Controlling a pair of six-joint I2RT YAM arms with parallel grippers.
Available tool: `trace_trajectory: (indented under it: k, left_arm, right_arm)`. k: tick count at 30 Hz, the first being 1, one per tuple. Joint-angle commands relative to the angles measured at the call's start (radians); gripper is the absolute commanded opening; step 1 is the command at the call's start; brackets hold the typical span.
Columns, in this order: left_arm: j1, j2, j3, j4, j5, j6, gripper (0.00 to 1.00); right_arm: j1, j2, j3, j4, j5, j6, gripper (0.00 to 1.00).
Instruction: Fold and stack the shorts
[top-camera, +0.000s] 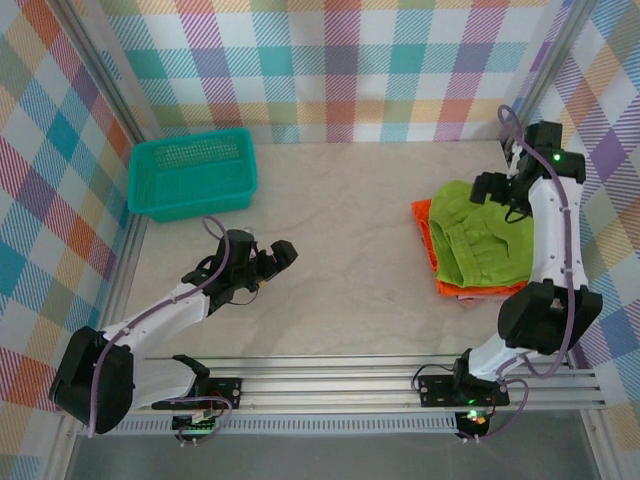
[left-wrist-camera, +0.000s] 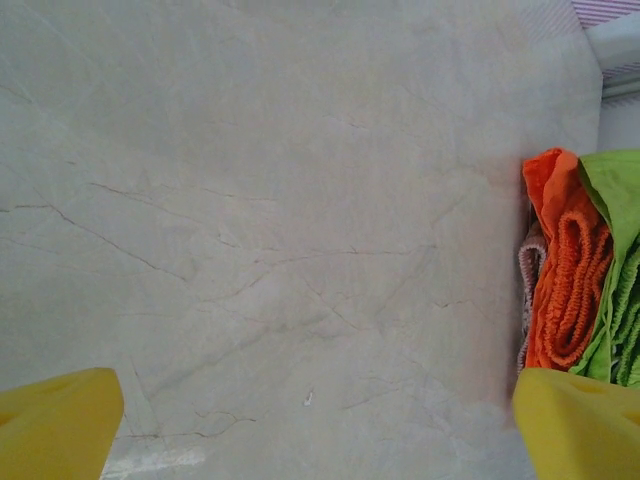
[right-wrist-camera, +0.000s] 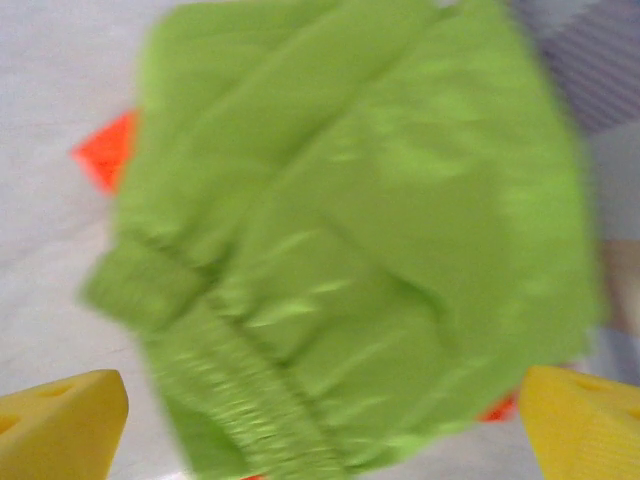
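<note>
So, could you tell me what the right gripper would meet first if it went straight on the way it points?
Most likely the lime green shorts: the right gripper, open, points down at them where they lie on top of the orange shorts. How far above them it hangs is unclear.

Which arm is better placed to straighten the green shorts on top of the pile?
Right. The right hand, open, hangs over the lime green cloth shorts; the left hand sits across the beige table, well away from them.
</note>
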Motion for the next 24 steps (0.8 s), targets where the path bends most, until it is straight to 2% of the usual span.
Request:
trace_trajectory:
  k: [1,5,10,18,24]
  left_arm:
    - [0.01,-0.022,0.029,-0.038,-0.019,0.021,1.0]
    - [0.011,-0.043,0.027,-0.053,-0.032,0.019,1.0]
    - [0.012,-0.061,0.018,-0.066,-0.042,0.016,1.0]
    - [0.012,-0.085,0.005,-0.085,-0.057,0.012,1.0]
    - [0.012,-0.105,0.005,-0.105,-0.067,0.016,1.0]
  right_arm:
    - [0.01,-0.038,-0.119,0.228,-0.416,0.116,0.99]
    - [0.015,-0.073,-0.281,0.471,-0.625,0.253,0.99]
    - [0.019,-0.025,-0.424,0.675,-0.778,0.402,0.99]
    - [0.017,0.115,-0.596,0.782,-0.732,0.425,0.99]
    - [0.017,0.169,-0.618,0.8,-0.732,0.429,1.0]
